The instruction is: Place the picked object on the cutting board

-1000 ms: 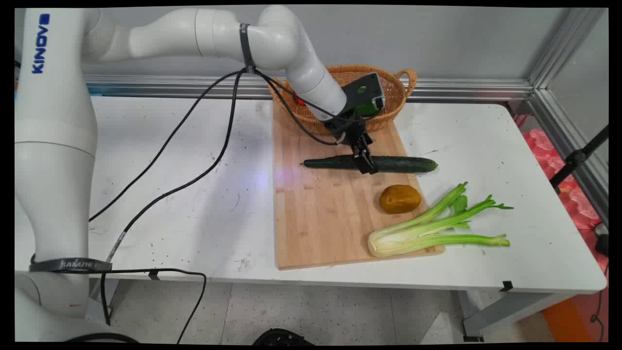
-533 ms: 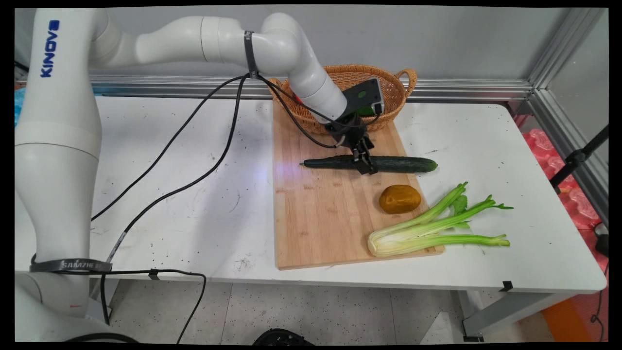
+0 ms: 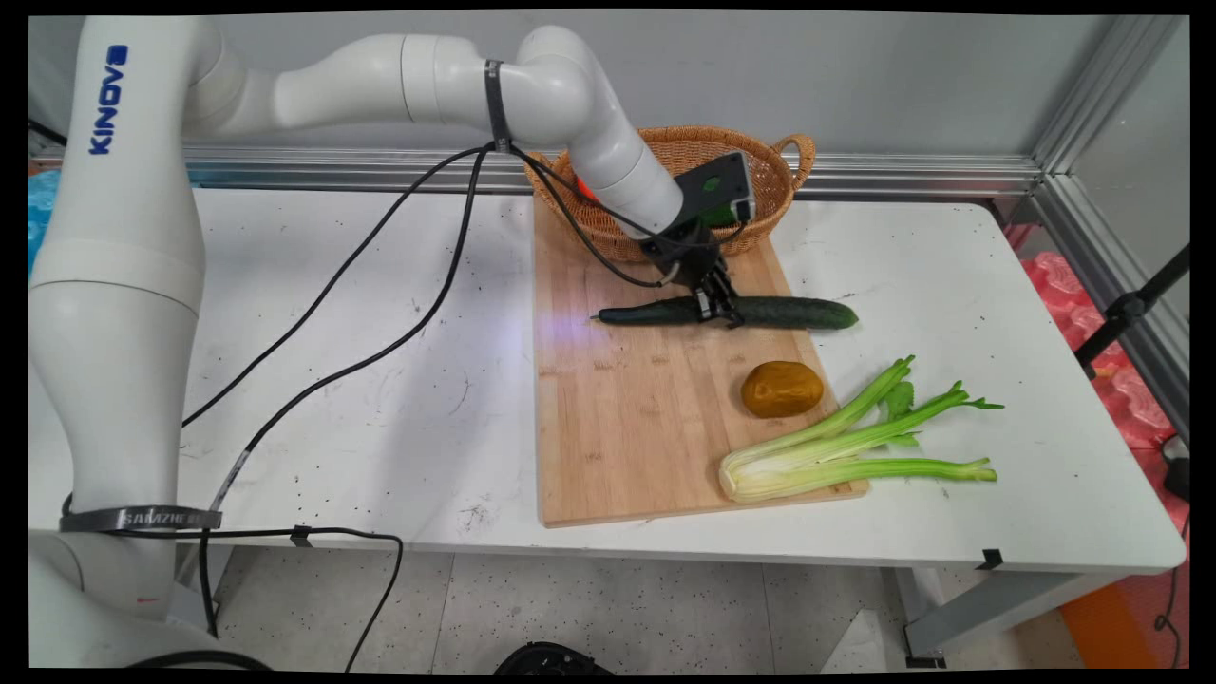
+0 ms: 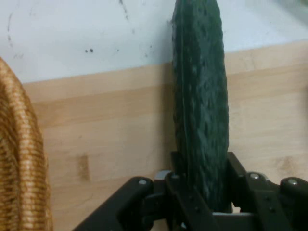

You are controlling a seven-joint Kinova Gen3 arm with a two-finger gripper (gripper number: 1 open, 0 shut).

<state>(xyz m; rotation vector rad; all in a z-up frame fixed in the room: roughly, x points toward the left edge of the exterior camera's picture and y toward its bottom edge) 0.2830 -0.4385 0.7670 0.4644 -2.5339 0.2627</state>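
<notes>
A long dark green cucumber (image 3: pixel 788 313) lies across the far part of the wooden cutting board (image 3: pixel 627 408). My gripper (image 3: pixel 719 310) is shut on the cucumber near its middle. In the hand view the cucumber (image 4: pixel 199 96) runs up from between the two black fingers (image 4: pixel 179 185), which press on both its sides. The cucumber is still on the board (image 4: pixel 110 130). The wicker basket (image 3: pixel 760 157) stands just behind the gripper, and the basket (image 4: pixel 19 154) also fills the hand view's left edge.
A brownish-yellow potato (image 3: pixel 782 389) sits on the board's right part. A celery bunch (image 3: pixel 845 446) lies over the board's near right corner onto the white table (image 3: pixel 332 313). Black cables (image 3: pixel 380 285) hang from the arm over the table's left half.
The gripper has come down a little and closed on the cucumber. The potato and celery have not moved.
</notes>
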